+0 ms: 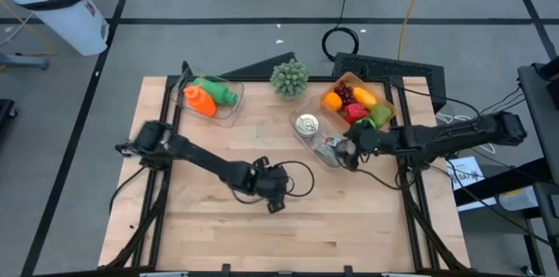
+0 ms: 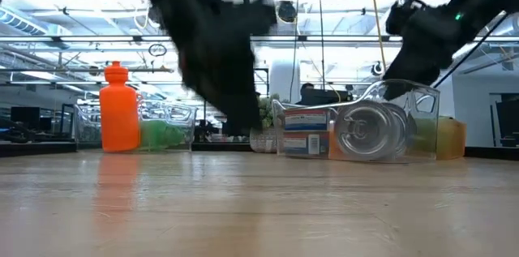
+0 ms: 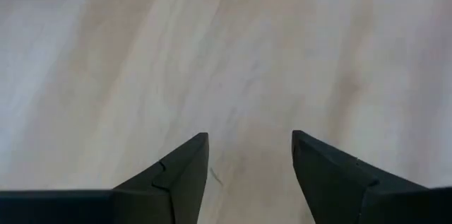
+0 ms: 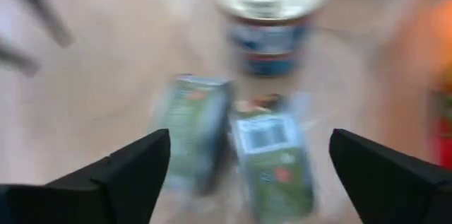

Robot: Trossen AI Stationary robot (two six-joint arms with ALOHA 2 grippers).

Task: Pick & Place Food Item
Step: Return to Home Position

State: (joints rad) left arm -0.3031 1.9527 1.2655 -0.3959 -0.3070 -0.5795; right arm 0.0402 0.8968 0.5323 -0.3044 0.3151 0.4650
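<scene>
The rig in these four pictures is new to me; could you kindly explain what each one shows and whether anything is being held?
It is a robot with two dark arms at a wooden table. The high view looks straight down on it. The low view looks level across the tabletop. Each wrist view looks past one arm's own two fingers.

The left gripper is over bare wood near the middle, open and empty. The right gripper hovers, open and empty, over a clear bin holding cans.

Beside that bin is a tray of fruit. At the back left, a second bin holds an orange bottle. A small green plant stands between tray and second bin.
</scene>
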